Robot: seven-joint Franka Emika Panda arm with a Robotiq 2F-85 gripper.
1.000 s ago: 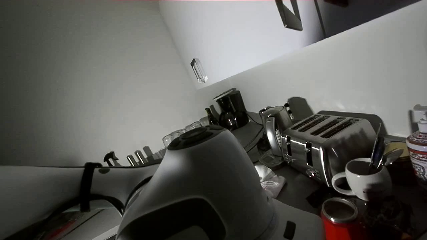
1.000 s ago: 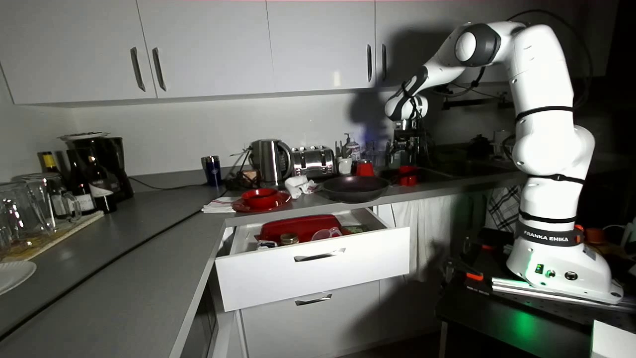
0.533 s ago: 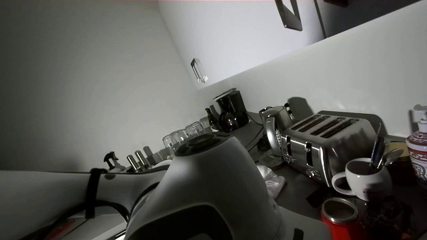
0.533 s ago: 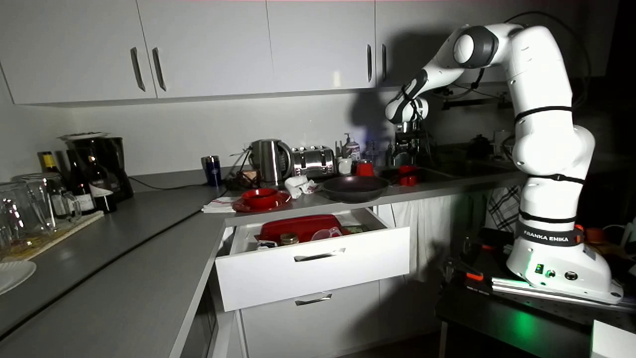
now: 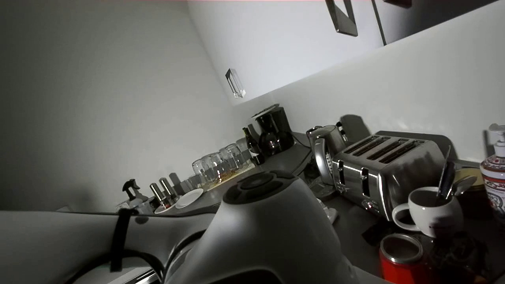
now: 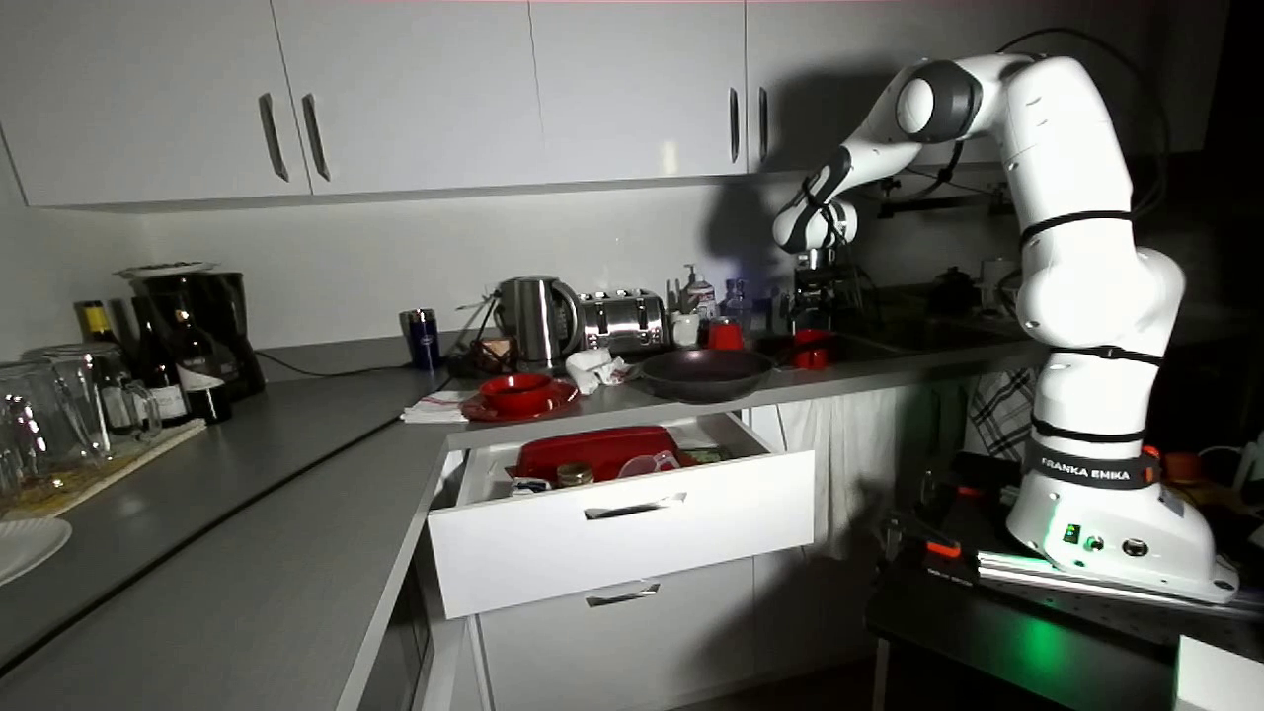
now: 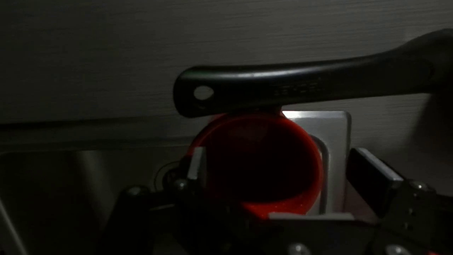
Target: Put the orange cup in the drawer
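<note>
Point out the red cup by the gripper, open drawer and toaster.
Red cup [image 7: 260, 161]: in the wrist view, on its dark inside.
Open drawer [image 6: 624, 538]: in an exterior view, on its front.
Toaster [image 5: 396, 175]: in an exterior view, on its end wall.

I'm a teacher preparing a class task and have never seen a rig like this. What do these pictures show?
The machine is a white robot arm with gripping fingers at its end. Two cameras outside the robot look at the scene from different places; the dark close-up comes from a camera on its wrist. In an exterior view, the counter holds a kettle, toaster, frying pan and a red bowl on a red plate, among other things. Below, a drawer stands open. In the close-up, the fingers are apart, with a red cup showing between them; one finger is clear of it, so nothing is held.
</note>
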